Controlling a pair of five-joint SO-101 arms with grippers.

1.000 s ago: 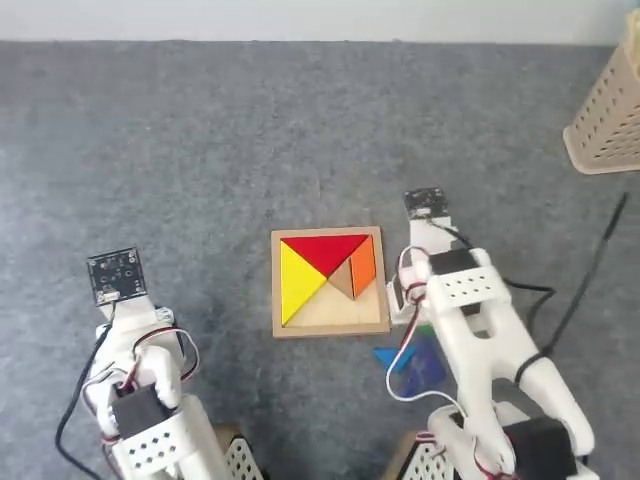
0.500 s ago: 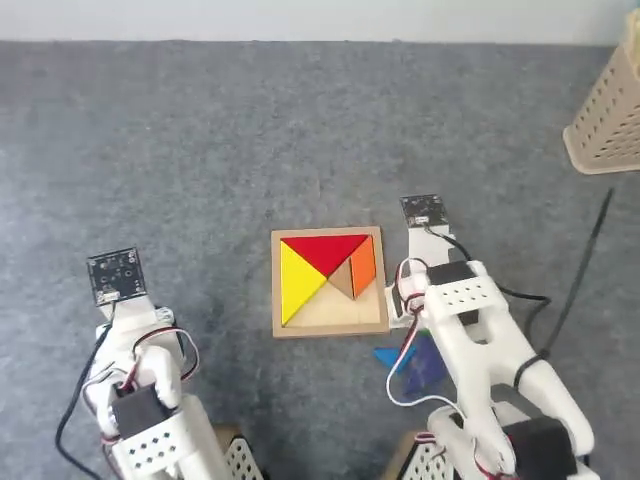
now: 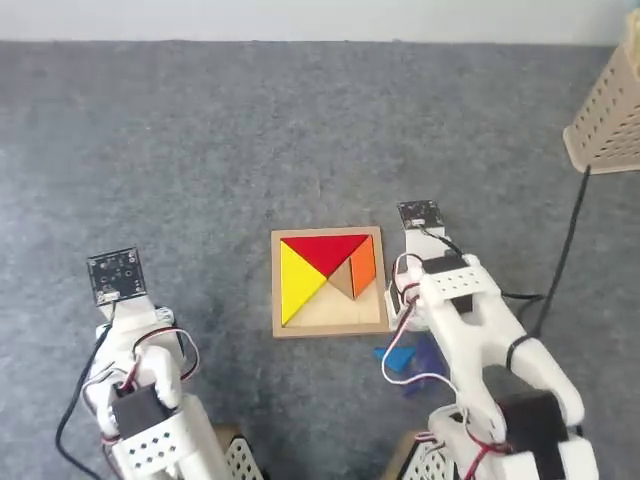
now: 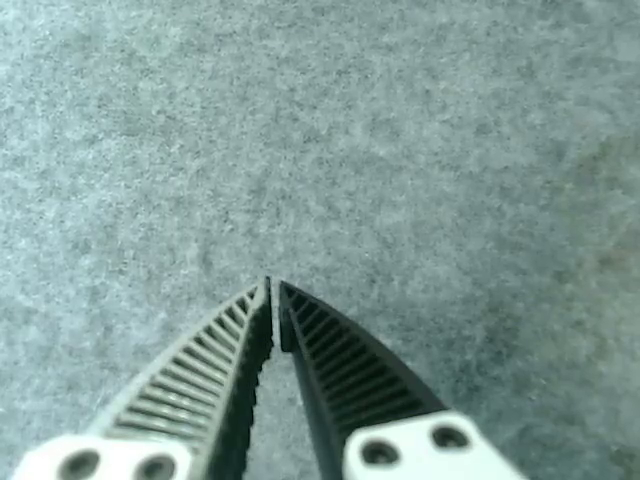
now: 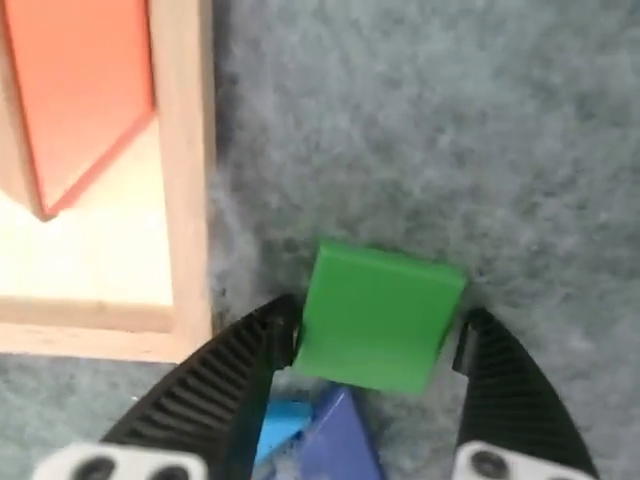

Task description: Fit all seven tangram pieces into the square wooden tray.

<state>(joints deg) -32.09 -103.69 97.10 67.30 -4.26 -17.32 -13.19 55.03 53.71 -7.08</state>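
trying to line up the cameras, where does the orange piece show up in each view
high view: the orange piece lies in the wooden tray, along its right rim, beside the red triangle.
right wrist view: the orange piece sits just inside the tray rim, across it from the green piece.
left wrist view: grey carpet beyond the left gripper.
shared landmark: the tray's right rim.
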